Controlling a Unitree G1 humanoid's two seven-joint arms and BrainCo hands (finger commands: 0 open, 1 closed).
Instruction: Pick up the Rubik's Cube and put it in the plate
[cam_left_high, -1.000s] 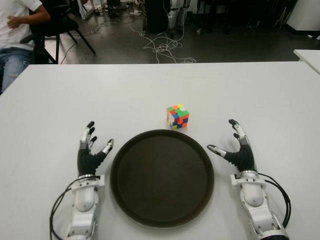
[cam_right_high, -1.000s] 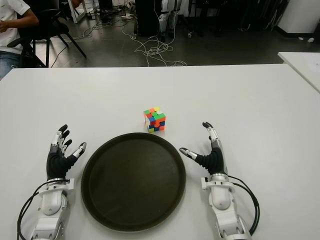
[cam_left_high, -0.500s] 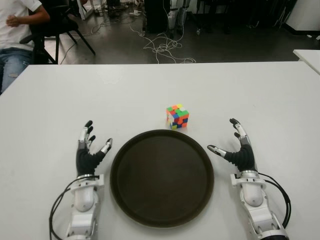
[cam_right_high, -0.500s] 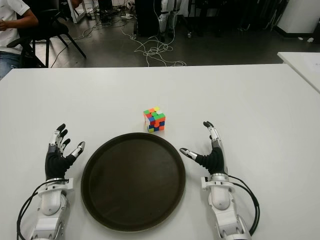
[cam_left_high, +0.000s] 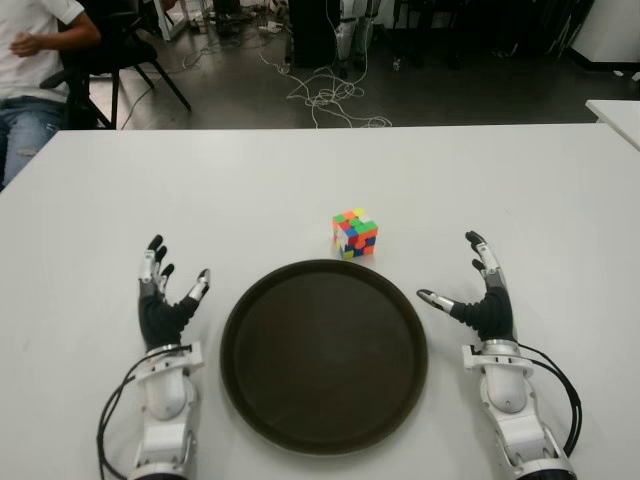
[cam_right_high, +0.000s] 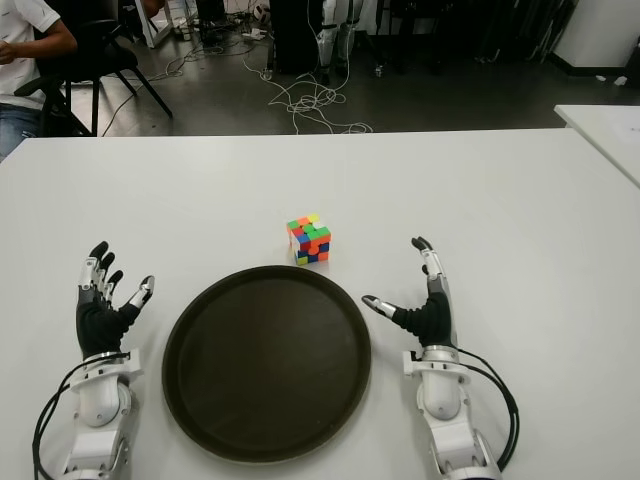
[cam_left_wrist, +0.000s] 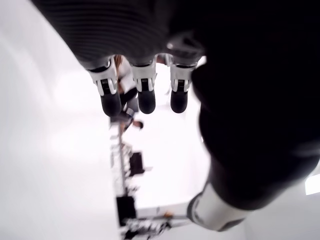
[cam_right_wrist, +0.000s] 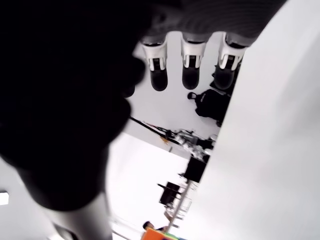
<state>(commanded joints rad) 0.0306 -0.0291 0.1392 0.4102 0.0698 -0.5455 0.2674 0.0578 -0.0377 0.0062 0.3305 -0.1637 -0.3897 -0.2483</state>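
1. A round dark brown plate (cam_left_high: 323, 357) is being seen in the lower centre of the frame, lying flat on the white table (cam_left_high: 250, 190). Nothing is being held inside it; its inner surface is showing bare.

2. The Rubik's Cube (cam_left_high: 354, 232) is being seen on the table just above the plate's upper rim, slightly right of centre, close to the rim but apart from it. No hand is touching it.

3. The left hand (cam_left_high: 165, 305) is being shown at the lower left, to the left of the plate, with its fingers (cam_left_high: 152, 258) spread and pointing toward the top of the frame, and nothing is being gripped. In the left wrist view its fingertips (cam_left_wrist: 142, 98) are being seen extended and apart, with the white table and the room beyond them.

4. The right hand (cam_left_high: 482, 300) is being shown at the lower right, to the right of the plate, fingers straightened, thumb (cam_left_high: 434, 299) angled toward the plate's rim, nothing being held. The right wrist view is showing three extended fingertips (cam_right_wrist: 190, 76) and a sliver of the cube at the bottom edge.

5. Nothing is standing between either hand and the cube. A seated person (cam_left_high: 35, 60) on a chair is being seen at the upper left beyond the table edge, and loose cables (cam_left_high: 325, 95) are lying on the floor at the upper centre. A second table's corner (cam_left_high: 618, 112) is showing at the right edge.

6. Against the earlier frames, the left hand is being found shifted outward, farther left from the plate and a little higher; the right hand is barely being displaced; cube and plate are remaining in place.
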